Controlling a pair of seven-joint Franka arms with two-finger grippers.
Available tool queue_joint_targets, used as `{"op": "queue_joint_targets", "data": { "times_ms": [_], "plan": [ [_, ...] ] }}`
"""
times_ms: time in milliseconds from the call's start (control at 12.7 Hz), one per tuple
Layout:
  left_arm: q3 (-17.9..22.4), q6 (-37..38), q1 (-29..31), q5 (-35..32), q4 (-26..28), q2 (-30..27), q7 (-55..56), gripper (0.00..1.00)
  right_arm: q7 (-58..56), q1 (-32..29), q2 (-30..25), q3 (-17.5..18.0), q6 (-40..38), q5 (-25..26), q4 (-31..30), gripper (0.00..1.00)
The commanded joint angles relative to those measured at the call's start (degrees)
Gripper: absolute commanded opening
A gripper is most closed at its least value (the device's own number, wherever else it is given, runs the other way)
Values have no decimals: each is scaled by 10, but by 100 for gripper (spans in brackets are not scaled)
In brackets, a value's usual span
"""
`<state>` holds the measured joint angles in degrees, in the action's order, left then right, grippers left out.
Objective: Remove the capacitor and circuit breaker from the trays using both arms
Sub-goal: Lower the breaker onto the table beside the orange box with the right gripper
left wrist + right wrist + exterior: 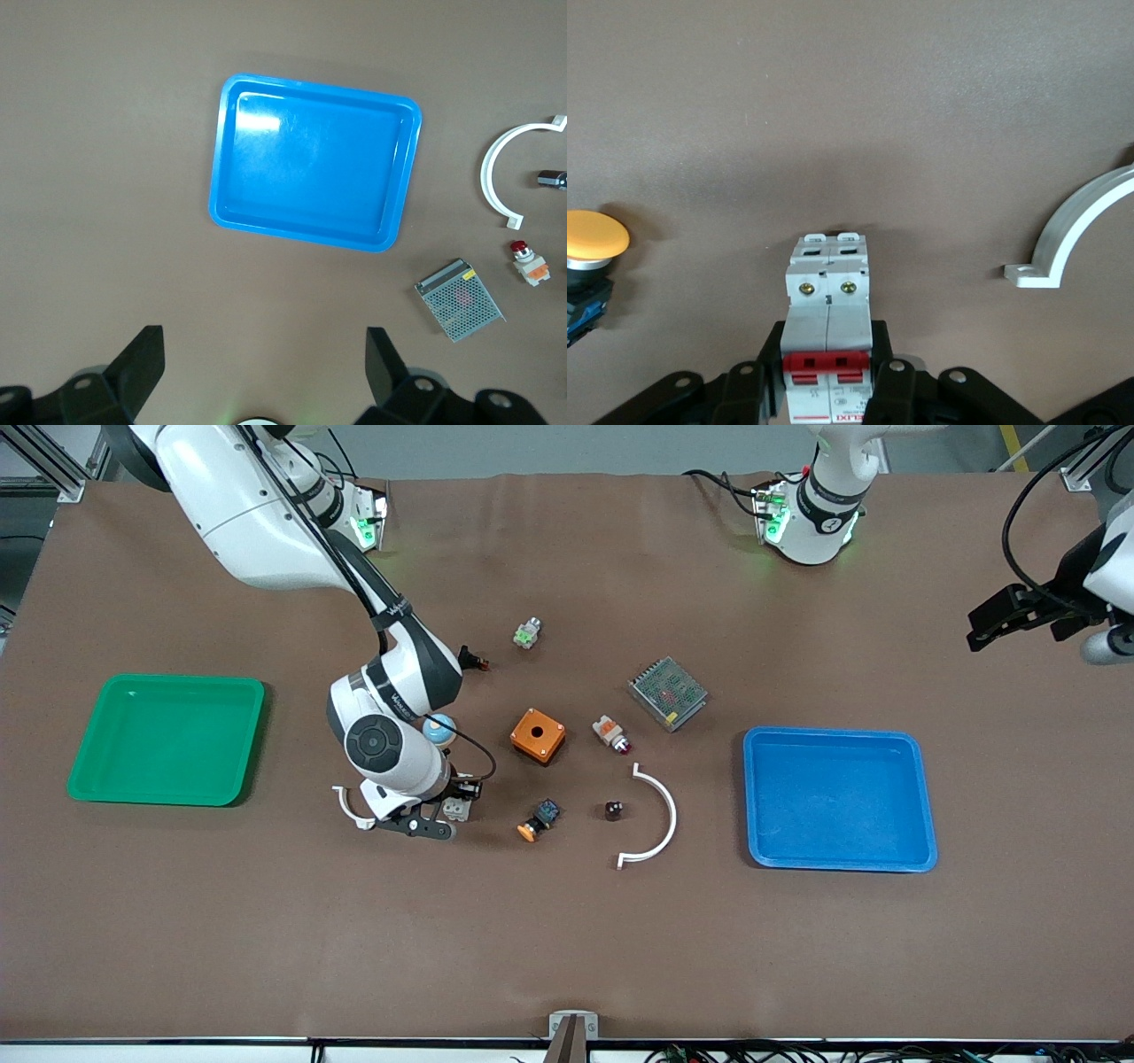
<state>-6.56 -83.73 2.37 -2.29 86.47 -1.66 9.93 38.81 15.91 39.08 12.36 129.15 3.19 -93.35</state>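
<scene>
1. Front view: the right gripper (443,815), lower left of centre, clasps the blocky white-grey breaker (457,808) down at the matte brown table (567,939). The tiny black capacitor (613,810) lies just below centre, beside a curved white plastic clip (663,815). The left gripper (1001,615) waits at the upper right edge.

2. Left wrist view: its black fingers (142,359) spread wide above the glossy blue tray (226,186), upper centre.

3. Right wrist view: at bottom centre, red levers on the breaker (828,310) show between the clamping fingers (890,376).
</scene>
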Motion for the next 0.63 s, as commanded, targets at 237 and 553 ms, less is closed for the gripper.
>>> {"op": "queue_joint_targets", "data": {
  "times_ms": [237, 553],
  "plan": [
    [2, 2, -8, 7, 12, -30, -13, 100, 29, 5, -48, -15, -63, -3, 55, 100],
    [5, -20, -8, 36, 13, -21, -13, 100, -34, -62, -154, -16, -158, 23, 92, 100]
  ]
}}
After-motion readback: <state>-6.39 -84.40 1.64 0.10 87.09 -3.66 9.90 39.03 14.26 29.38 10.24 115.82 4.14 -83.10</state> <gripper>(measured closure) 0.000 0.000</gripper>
